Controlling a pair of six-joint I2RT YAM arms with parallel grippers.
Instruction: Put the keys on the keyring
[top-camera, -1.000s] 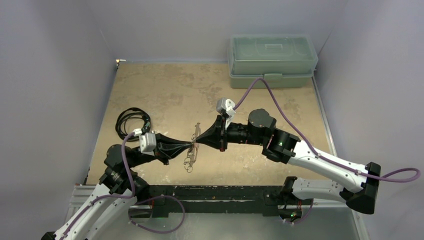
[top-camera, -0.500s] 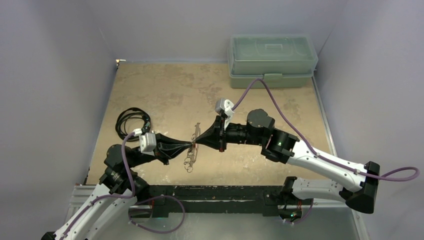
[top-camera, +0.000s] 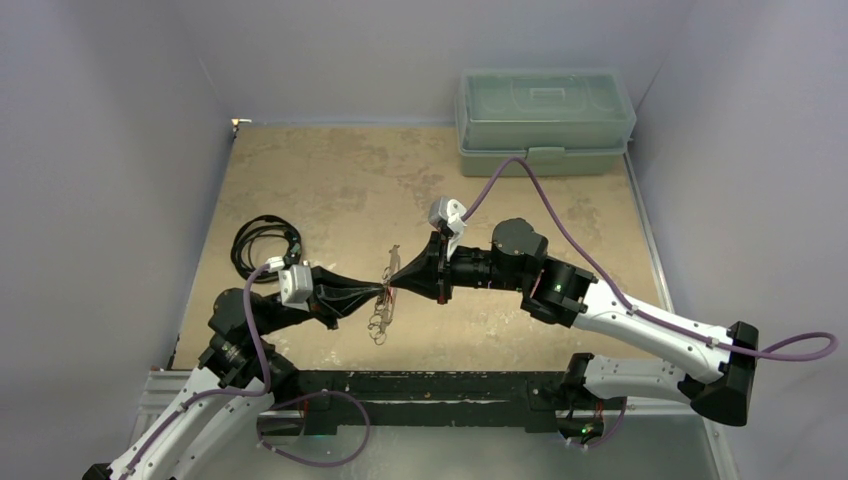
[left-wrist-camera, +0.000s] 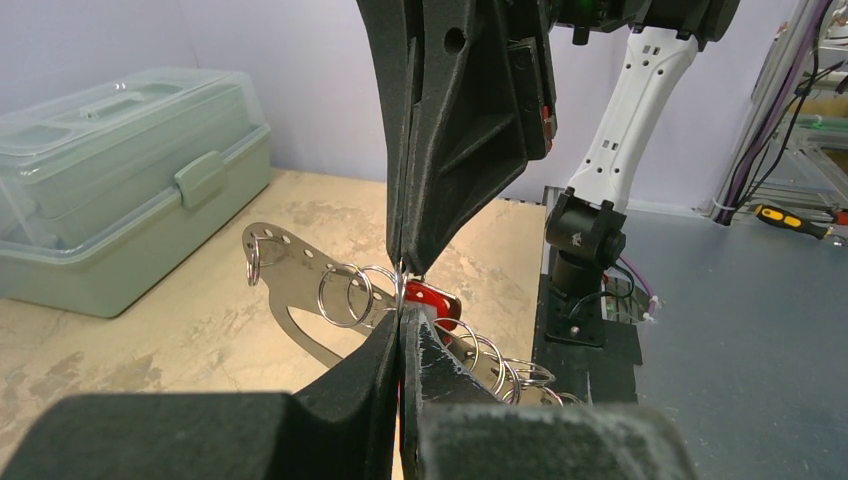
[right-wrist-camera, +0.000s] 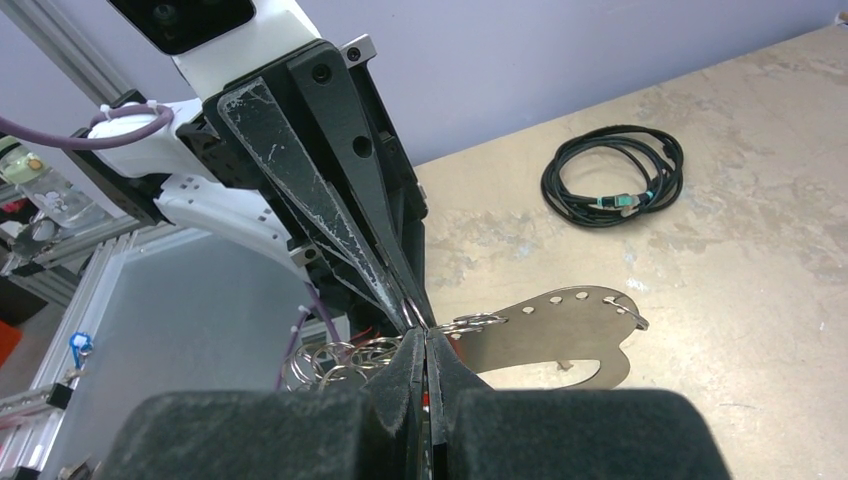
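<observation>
The keyring (top-camera: 379, 322) is a flat silver plate (left-wrist-camera: 285, 265) with punched holes carrying several thin wire rings (left-wrist-camera: 345, 293); it hangs in mid-air above the table's near middle. My left gripper (top-camera: 384, 291) is shut, its tips (left-wrist-camera: 402, 312) pinching one ring edge-on. My right gripper (top-camera: 391, 284) is shut too and meets the left tip to tip, coming down from above in the left wrist view (left-wrist-camera: 405, 268). The key's red head (left-wrist-camera: 433, 300) sits right at that meeting point, against the right gripper's tips (right-wrist-camera: 425, 335); its blade is hidden. The plate (right-wrist-camera: 565, 335) runs from far to near.
A green lidded plastic box (top-camera: 545, 120) stands at the table's far right edge. A coiled black cable (top-camera: 262, 243) lies at the left side. The black base rail (top-camera: 430, 385) runs along the near edge under both arms.
The right arm has edged slightly left toward the left gripper. Both grippers stay shut and the keyring hangs as before.
</observation>
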